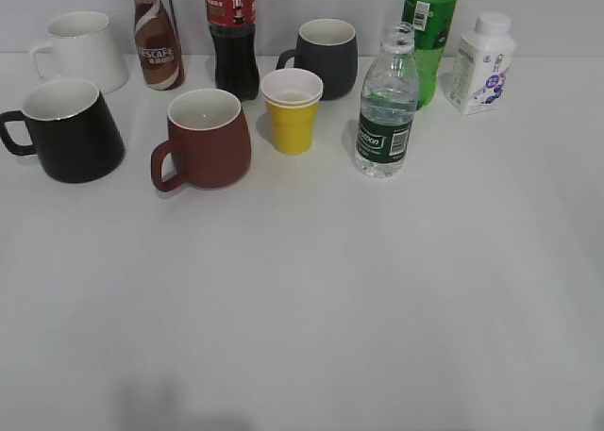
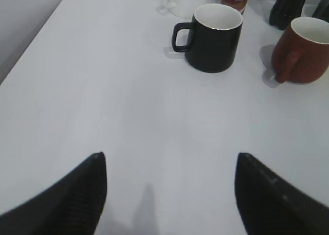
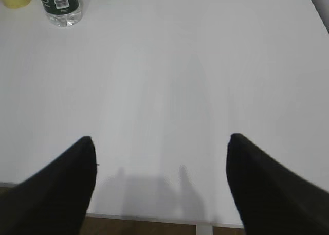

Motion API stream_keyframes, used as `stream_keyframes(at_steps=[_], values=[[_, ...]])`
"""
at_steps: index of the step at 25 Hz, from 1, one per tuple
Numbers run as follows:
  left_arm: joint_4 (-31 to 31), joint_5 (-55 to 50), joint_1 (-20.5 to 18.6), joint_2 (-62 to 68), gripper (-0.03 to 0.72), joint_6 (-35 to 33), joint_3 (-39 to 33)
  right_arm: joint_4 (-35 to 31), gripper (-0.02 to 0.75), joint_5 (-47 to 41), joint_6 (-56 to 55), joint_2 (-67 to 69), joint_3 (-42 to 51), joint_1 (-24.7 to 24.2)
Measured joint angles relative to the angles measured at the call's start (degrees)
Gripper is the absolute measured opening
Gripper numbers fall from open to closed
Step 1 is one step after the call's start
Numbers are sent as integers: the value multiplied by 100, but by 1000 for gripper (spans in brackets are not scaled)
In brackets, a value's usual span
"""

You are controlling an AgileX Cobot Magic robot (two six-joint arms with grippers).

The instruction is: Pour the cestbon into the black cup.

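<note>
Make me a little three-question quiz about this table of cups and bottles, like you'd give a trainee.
1. True or false: the water bottle has its cap off.
2. Which cup stands nearest the water bottle? A) white mug B) yellow cup C) black cup
3. Fill in: the black cup's handle points to the ___ in the exterior view.

Key:
1. True; the neck is open.
2. B, the yellow cup.
3. Left. The black cup sits at the far left, with the brown mug between it and the yellow cup.
</note>
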State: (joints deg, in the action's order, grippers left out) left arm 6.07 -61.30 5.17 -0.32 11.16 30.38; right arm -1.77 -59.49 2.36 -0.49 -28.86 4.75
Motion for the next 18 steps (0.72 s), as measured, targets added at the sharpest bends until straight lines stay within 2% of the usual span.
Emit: stream_keyframes(at_steps=[18], values=[[0,0,0,0,585,0,0,0,589,0,0,0,0,0]])
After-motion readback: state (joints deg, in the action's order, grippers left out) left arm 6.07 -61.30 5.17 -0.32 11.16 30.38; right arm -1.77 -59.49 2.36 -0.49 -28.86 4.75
